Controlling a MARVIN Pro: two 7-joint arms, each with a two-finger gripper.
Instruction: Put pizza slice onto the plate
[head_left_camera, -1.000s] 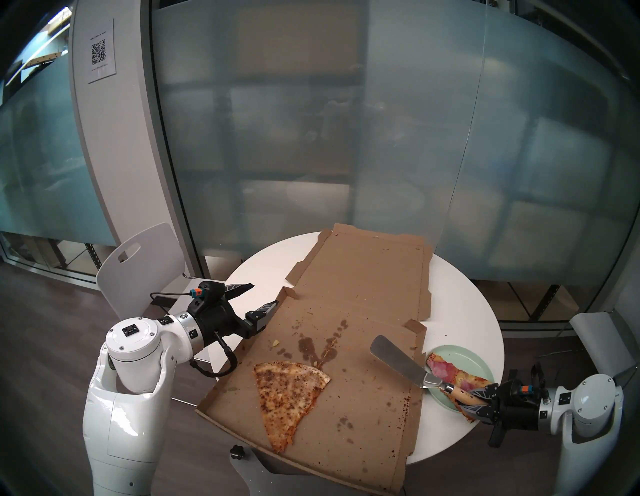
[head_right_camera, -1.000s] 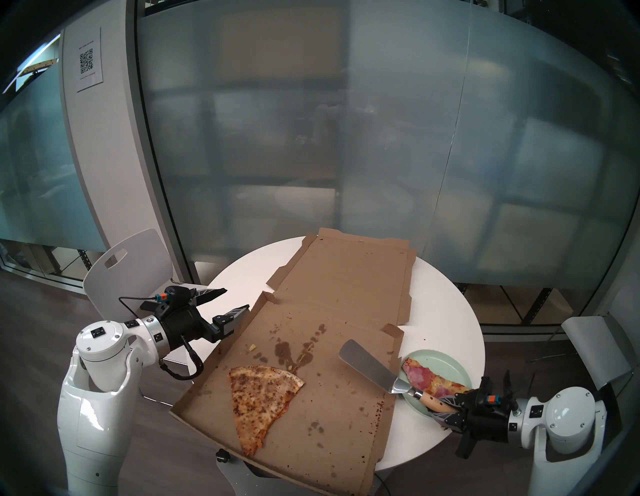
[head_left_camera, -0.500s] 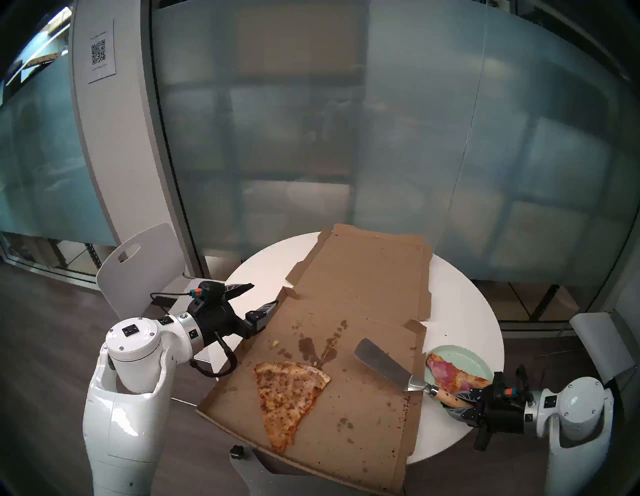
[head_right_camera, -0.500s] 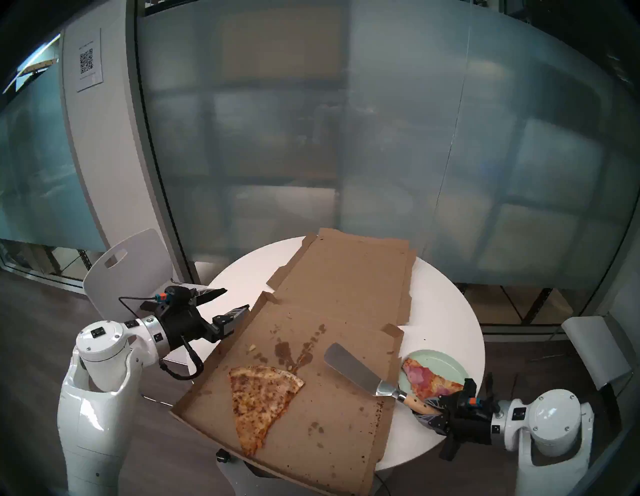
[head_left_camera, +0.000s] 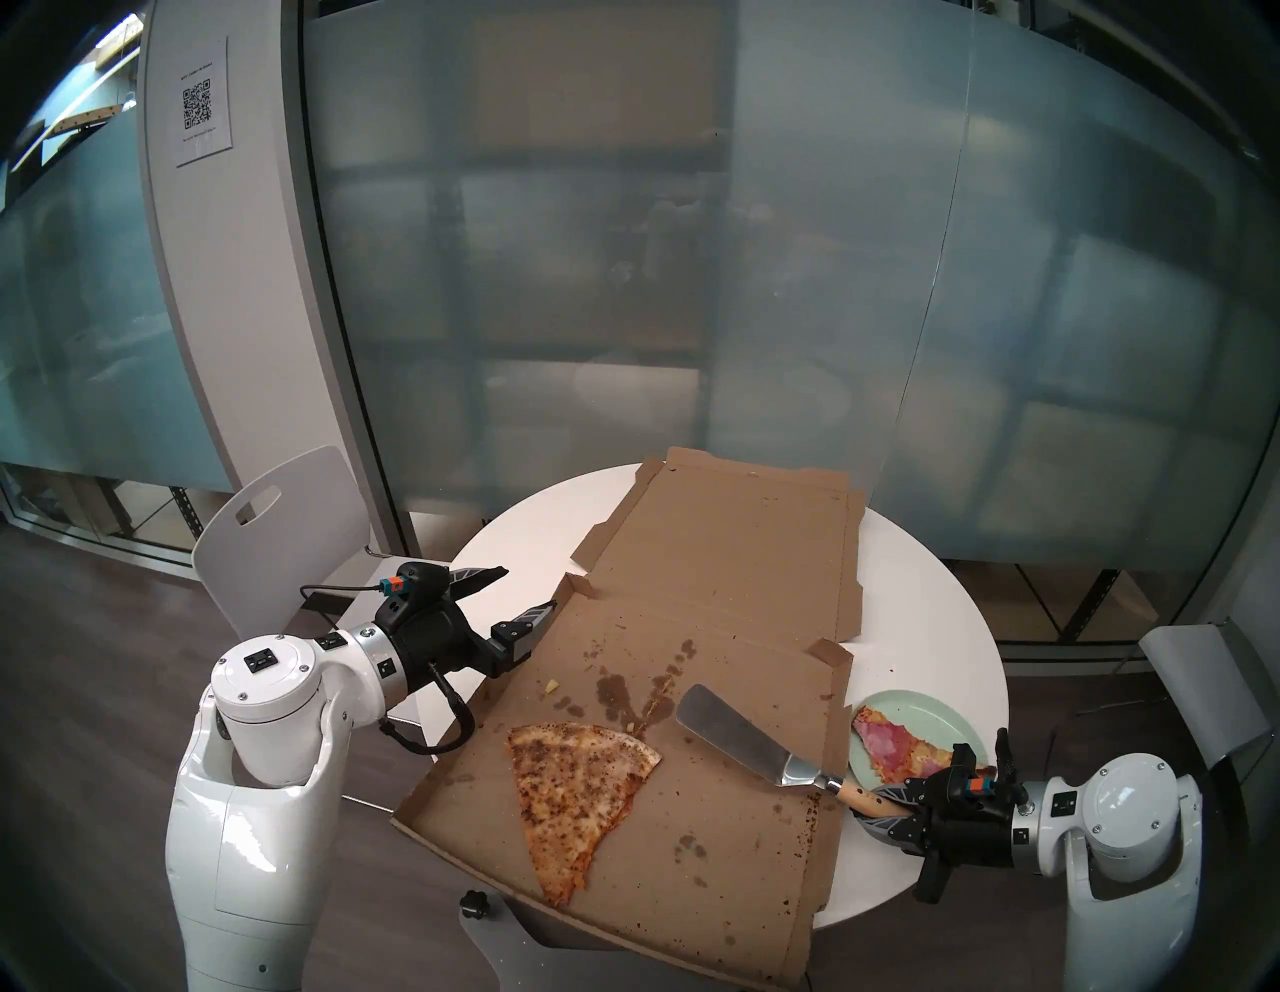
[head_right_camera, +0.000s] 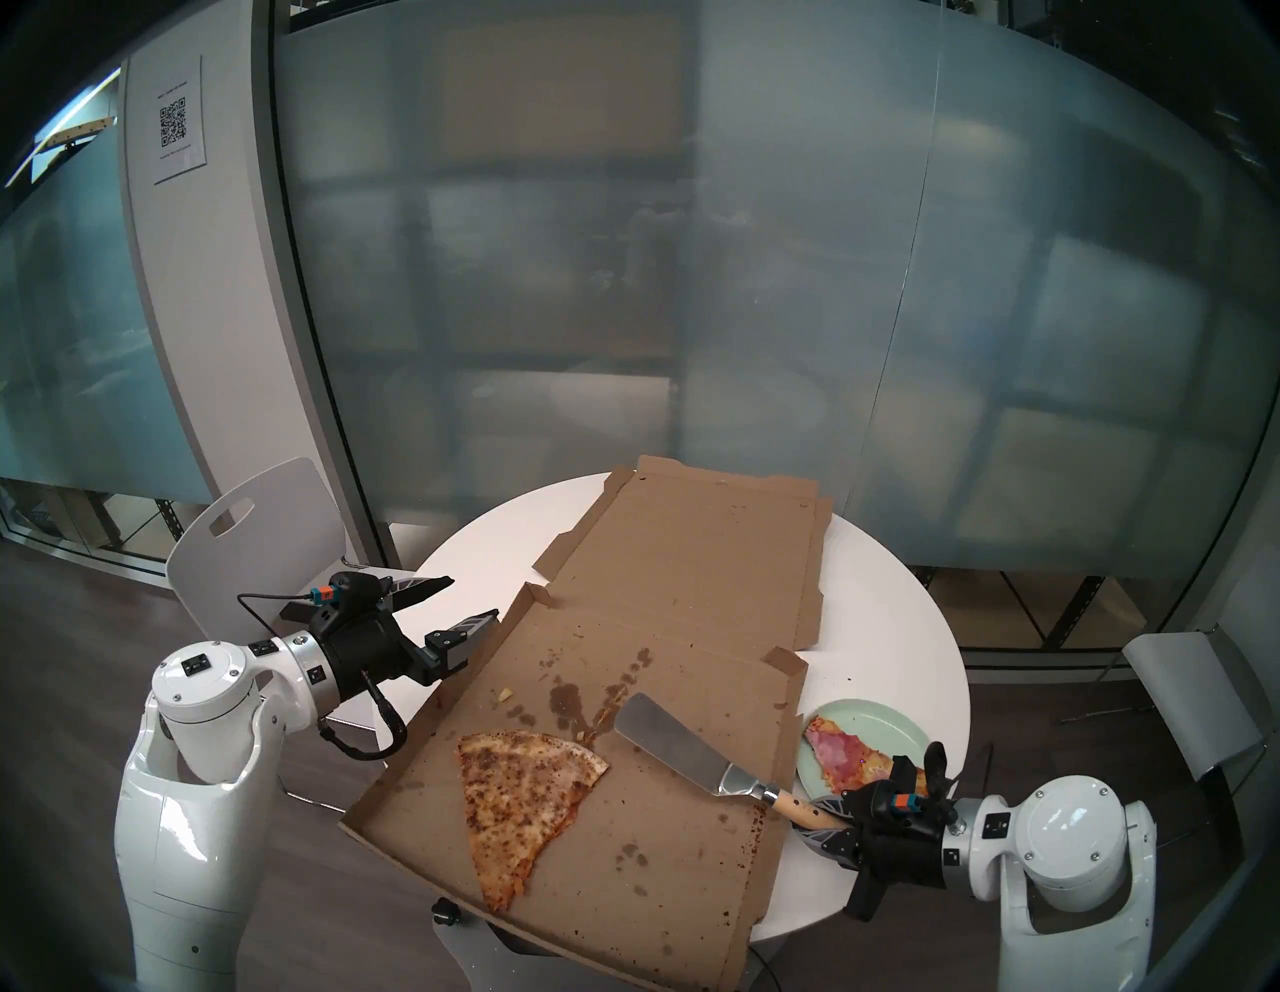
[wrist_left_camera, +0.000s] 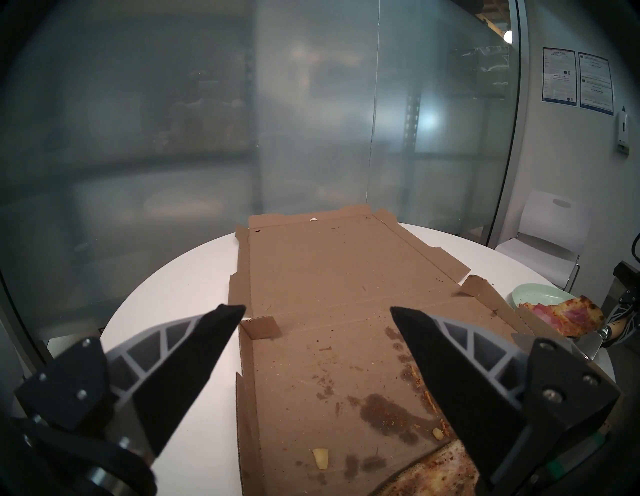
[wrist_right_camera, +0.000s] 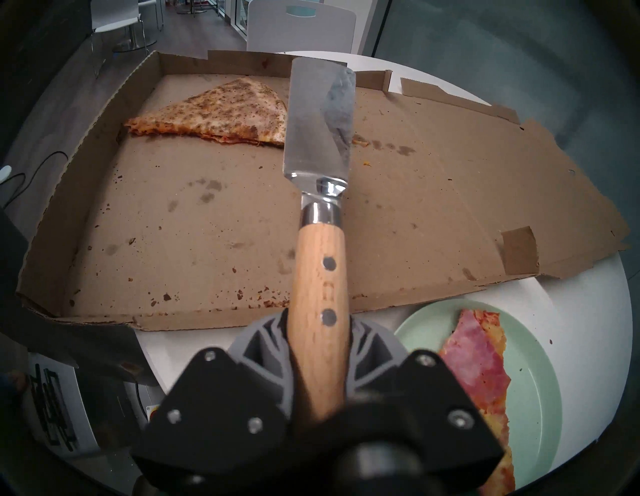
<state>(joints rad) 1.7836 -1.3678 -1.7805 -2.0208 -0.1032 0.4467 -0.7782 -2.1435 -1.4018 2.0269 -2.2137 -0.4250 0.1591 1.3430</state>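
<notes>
On the plate (wrist_right_camera: 540, 391), the pizza slice (wrist_right_camera: 474, 367); right jaws clamping spatula (wrist_right_camera: 318, 145), left jaws agape.

This looks like an office meeting room or break area: beyond the left pincer (head_left_camera: 514, 594) stands a wall of frosted glass panels (head_left_camera: 692, 277) with metal shelving dimly visible behind it, and a white column (head_left_camera: 208, 291) carries a printed QR-code sheet (head_left_camera: 202, 104). Under both pincers is a round white table (head_left_camera: 921, 623) with an open cardboard pizza box (head_left_camera: 720, 623) on it, ringed by white moulded chairs (head_left_camera: 291, 526) on dark wood-look flooring (head_left_camera: 90, 693). To the far right of the left pincer, posted notices (wrist_left_camera: 576, 81) hang on a white wall.
</notes>
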